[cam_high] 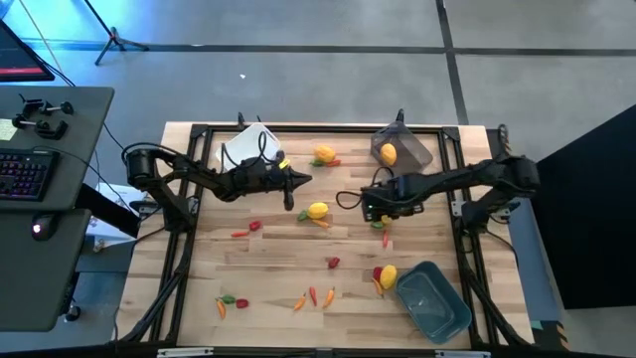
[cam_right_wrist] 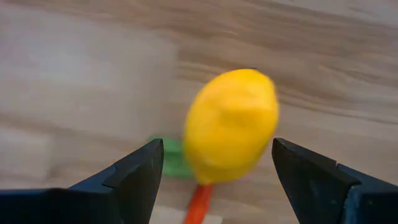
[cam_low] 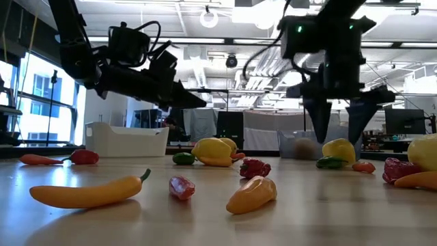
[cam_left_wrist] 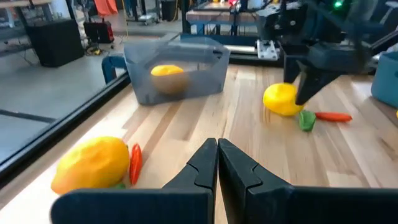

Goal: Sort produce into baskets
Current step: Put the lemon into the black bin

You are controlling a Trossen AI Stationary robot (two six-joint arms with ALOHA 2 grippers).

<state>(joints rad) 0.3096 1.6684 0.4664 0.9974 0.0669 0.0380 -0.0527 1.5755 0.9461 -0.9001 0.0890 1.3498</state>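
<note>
My right gripper [cam_right_wrist: 214,155] is open and points down over a yellow lemon [cam_right_wrist: 230,127]. Its fingers stand on either side of the lemon, their tips level with its top, as the low view [cam_low: 338,133] shows. In the high view the arm [cam_high: 383,206] hides that lemon. A green piece [cam_right_wrist: 169,158] and an orange piece [cam_right_wrist: 199,205] lie beside the lemon. My left gripper [cam_high: 301,179] is shut and empty above the table's middle. The grey basket [cam_high: 405,149] holds a yellow fruit [cam_high: 388,153]. The white basket [cam_high: 248,149] stands far left, the teal basket [cam_high: 434,300] near right.
A second lemon [cam_high: 318,210] lies below my left gripper, and a yellow-orange fruit [cam_high: 324,153] with a red piece lies at the far middle. Small red, orange and green pieces are scattered toward the near edge, with a yellow lemon [cam_high: 388,276] by the teal basket.
</note>
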